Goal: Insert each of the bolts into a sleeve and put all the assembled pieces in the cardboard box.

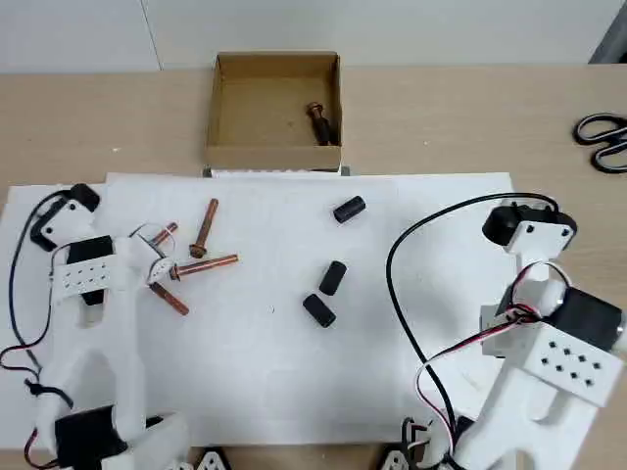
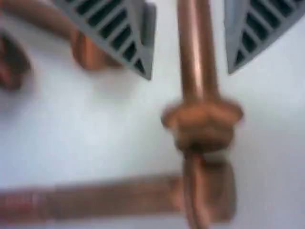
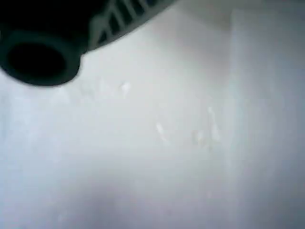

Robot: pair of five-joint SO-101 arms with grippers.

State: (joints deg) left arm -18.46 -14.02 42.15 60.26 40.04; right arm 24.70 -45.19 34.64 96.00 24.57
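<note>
Left gripper low over the white sheet, spread wide, nothing clamped. Between its two ribbed grey fingers, a copper bolt: shaft running out through the gap, flanged head back toward the wrist. A strip of sheet visible on each side of the shaft, so no contact with either finger. Just behind that head, a second bolt lying crosswise, the two heads touching or nearly so; not possible to tell which. Partly under one finger, a third bolt. Near this cluster and a little toward the box, a fourth bolt, apart from the gripper.

Mid-sheet, well apart from both arms, three black sleeves on their sides: one sleeve nearest the box, a second sleeve and a third sleeve just beside each other.

Beyond the sheet's far edge, the cardboard box, with one assembled piece inside, close to the wall on the right arm's side.

Right arm at the sheet's right edge. Right gripper above bare white sheet, degree of opening impossible to tell. Beside it, a black hollow tube end; held or not, no telling.

Scissors on the table, far right.
</note>
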